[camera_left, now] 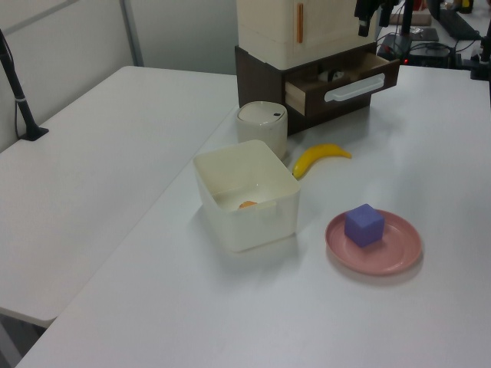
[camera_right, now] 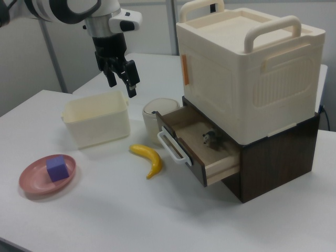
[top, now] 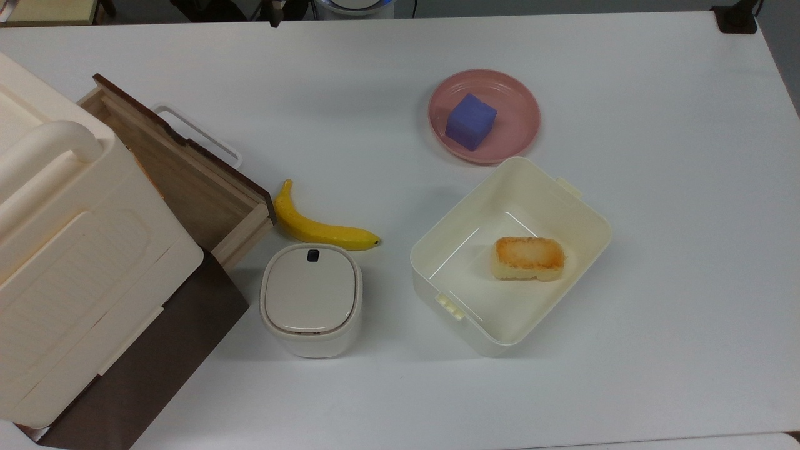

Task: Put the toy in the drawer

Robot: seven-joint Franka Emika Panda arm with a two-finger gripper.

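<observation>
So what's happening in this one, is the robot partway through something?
It looks close to done. The toy, a tiny panda figurine, already sits inside the open drawer under the big cream box. The arm's claw is open, holds nothing and hangs in the air above the table, up and off to the right view's left of the drawer. The banana, the cube on its pink plate and the cream tub lie untouched.

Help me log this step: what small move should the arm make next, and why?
Probably just a short retreat upward, away from the cabinet. The toy already sits inside the open drawer, and the pincer hangs open and empty above the table, so nothing seems left to grasp.
</observation>
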